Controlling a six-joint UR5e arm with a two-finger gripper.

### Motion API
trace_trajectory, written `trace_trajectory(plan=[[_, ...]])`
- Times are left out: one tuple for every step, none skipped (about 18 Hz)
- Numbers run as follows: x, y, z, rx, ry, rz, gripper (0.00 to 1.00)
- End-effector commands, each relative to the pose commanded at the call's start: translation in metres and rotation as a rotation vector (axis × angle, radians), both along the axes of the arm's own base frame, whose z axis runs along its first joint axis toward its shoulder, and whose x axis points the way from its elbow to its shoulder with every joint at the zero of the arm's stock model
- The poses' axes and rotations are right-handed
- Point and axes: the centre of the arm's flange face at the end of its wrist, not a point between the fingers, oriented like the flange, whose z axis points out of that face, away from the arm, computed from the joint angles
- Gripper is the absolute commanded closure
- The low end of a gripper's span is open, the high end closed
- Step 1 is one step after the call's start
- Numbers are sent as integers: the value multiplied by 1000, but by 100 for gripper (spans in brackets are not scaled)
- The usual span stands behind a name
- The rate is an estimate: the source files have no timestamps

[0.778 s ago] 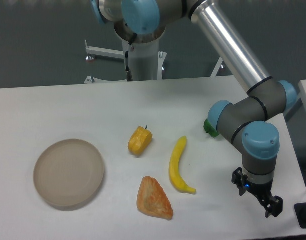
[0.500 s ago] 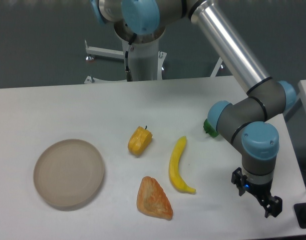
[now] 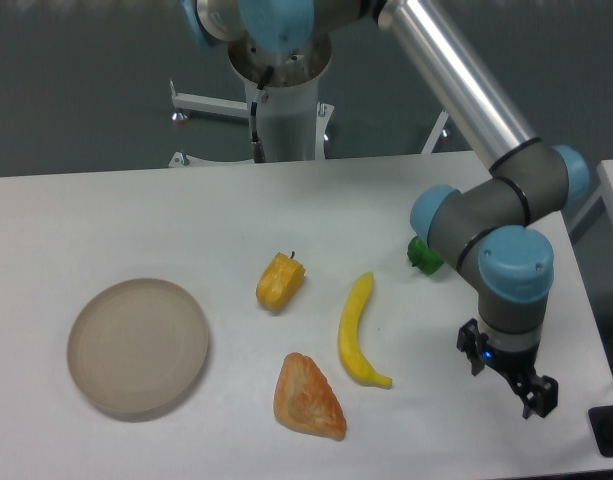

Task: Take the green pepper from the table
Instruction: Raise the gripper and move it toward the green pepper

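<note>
A: Gripper (image 3: 506, 385) is raised near the table's (image 3: 136, 215) right front corner, fingers apart and holding nothing. Well short of the target.

B: Where's the pepper?

A: Green pepper (image 3: 420, 257) is behind the arm's elbow joint, mostly hidden. Only a green sliver shows at the joint's left edge, right of the banana (image 3: 357, 332). Can't tell how it's lying.

B: Grip plan?

A: Glossy skin, lumpy shape, so probably slippery and likely to roll. Looks light, likely stiff. I'd close across the widest part of the body, low, not on the stem. The arm has to clear its own elbow first.

B: Lookalikes?

A: Yellow pepper (image 3: 279, 281) sits well left. Ignore it.
</note>
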Motion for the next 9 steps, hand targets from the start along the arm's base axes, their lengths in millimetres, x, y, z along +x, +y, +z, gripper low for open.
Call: trace_trajectory(plan=[[1, -8, 4, -16, -9, -13, 0], [1, -16, 8, -37, -23, -31, 0], [2, -23, 15, -56, -33, -50, 0], [2, -32, 19, -75, -48, -63, 0], [4, -42, 23, -93, -64, -66, 0], [7, -51, 24, -116, -75, -61, 0], [9, -63, 25, -138, -79, -51, 0], [7, -79, 29, -144, -83, -34, 0], [6, -93, 29, -145, -99, -17, 0]])
